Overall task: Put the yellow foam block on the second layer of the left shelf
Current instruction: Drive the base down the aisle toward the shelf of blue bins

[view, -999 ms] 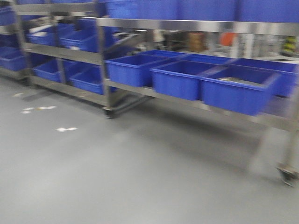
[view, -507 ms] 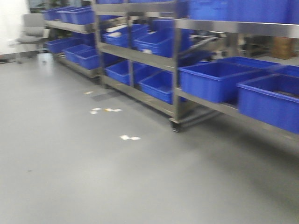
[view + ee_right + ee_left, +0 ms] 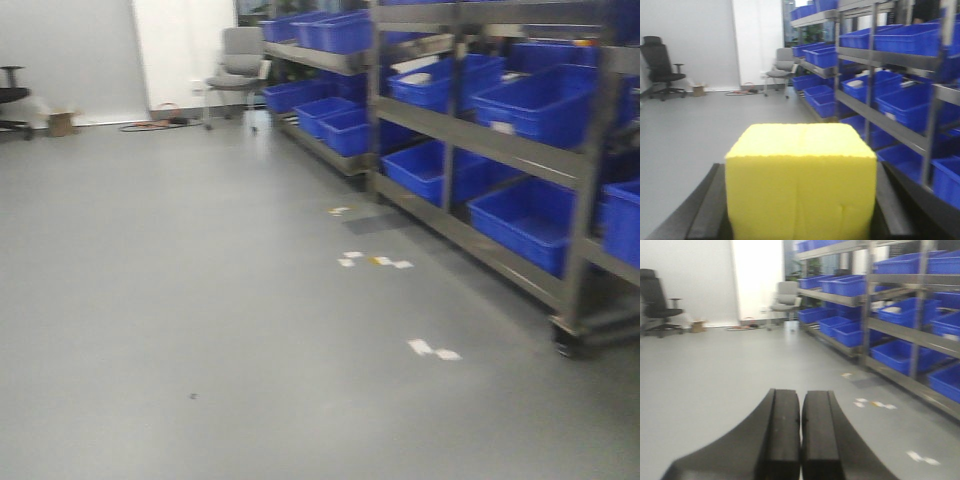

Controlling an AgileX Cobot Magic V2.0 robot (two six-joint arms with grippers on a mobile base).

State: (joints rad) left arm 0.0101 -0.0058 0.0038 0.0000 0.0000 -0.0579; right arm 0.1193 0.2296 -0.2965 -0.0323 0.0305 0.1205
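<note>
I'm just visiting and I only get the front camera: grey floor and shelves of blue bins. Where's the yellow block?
Observer: The right gripper holds the yellow block between its fingers. The block fills much of the right wrist view.
Operator: And the other hand, is it carrying something too?
Observer: No. The left gripper is shut, its two black fingers pressed together with nothing between them.
</note>
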